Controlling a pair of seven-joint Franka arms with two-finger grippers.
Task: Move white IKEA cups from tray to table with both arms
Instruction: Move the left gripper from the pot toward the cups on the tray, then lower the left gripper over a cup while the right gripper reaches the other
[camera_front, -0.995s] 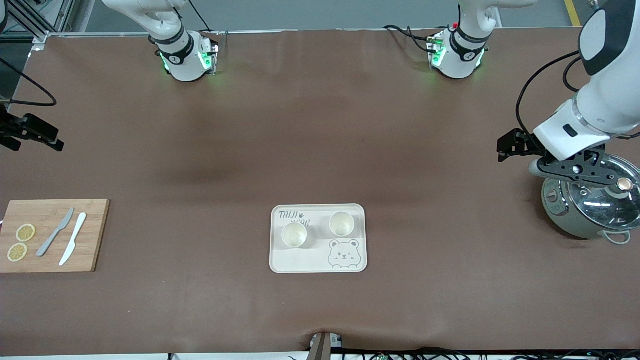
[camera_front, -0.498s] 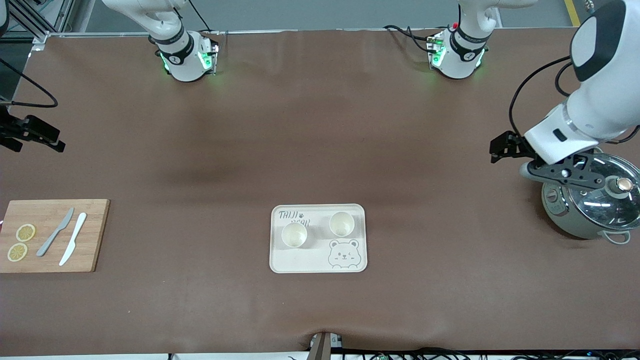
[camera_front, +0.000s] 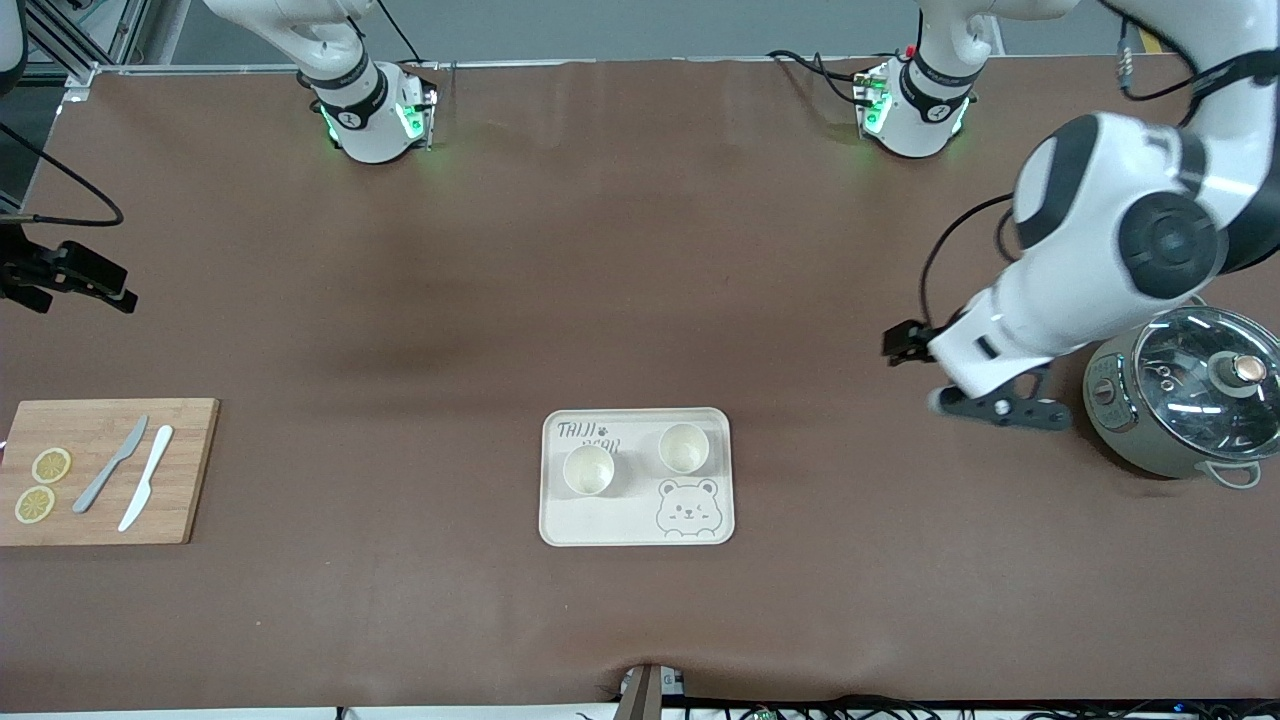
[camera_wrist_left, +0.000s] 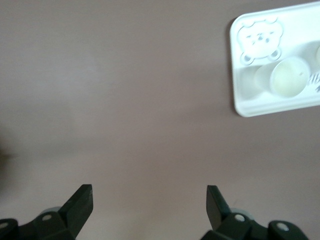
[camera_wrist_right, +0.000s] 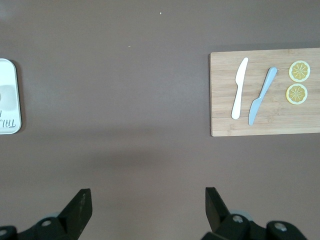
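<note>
Two white IKEA cups stand upright side by side in a cream bear tray (camera_front: 600, 522). One cup (camera_front: 588, 470) is toward the right arm's end, the other (camera_front: 684, 447) toward the left arm's end. My left gripper (camera_front: 1000, 412) is open and empty over bare table between the tray and a pot. In the left wrist view its own gripper (camera_wrist_left: 149, 200) frames bare cloth, with the tray (camera_wrist_left: 242, 87) and one cup (camera_wrist_left: 288, 76) off to the side. My right gripper (camera_wrist_right: 147, 200) is open and empty, high over bare table. Only a black part of its wrist (camera_front: 75, 275) shows in the front view.
A grey-green pot with a glass lid (camera_front: 1190, 400) stands at the left arm's end, close to the left gripper. A wooden cutting board (camera_front: 190, 480) at the right arm's end holds a grey knife (camera_front: 112, 465), a white knife (camera_front: 147, 477) and two lemon slices (camera_front: 51, 465).
The left arm has swung away from above the pot toward the tray, its gripper still open. The right arm has barely moved. The cups have not moved.
</note>
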